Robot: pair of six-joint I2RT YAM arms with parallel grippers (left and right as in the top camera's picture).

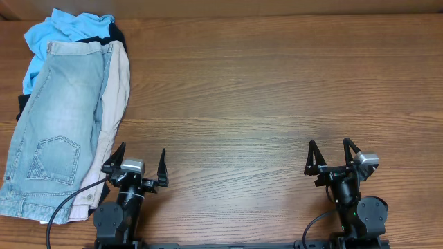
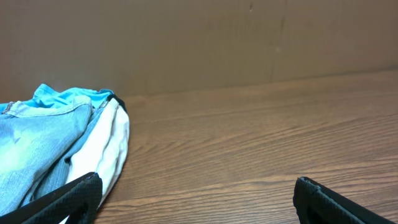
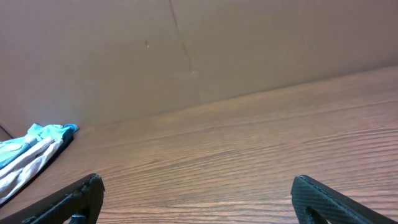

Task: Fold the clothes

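Observation:
The clothes lie in a pile at the table's left edge. On top are light-wash denim shorts (image 1: 57, 117) (image 2: 31, 146), folded lengthwise, a stitched back pocket facing up. Beige shorts (image 1: 118, 90) (image 2: 112, 143) stick out under their right side. A sky-blue top (image 1: 66, 29) (image 2: 65, 96) and a black garment (image 1: 118, 32) show at the far end. My left gripper (image 1: 142, 158) (image 2: 198, 186) stands open just right of the pile's near end, nothing between its fingers. My right gripper (image 1: 333, 152) (image 3: 198, 186) is open over bare wood at the near right.
The brown wooden table (image 1: 277, 90) stretches from the pile to the right edge. A brown wall (image 2: 217, 43) rises behind the table's far edge. A black cable (image 1: 66, 204) runs from the left arm's base across the near corner of the denim.

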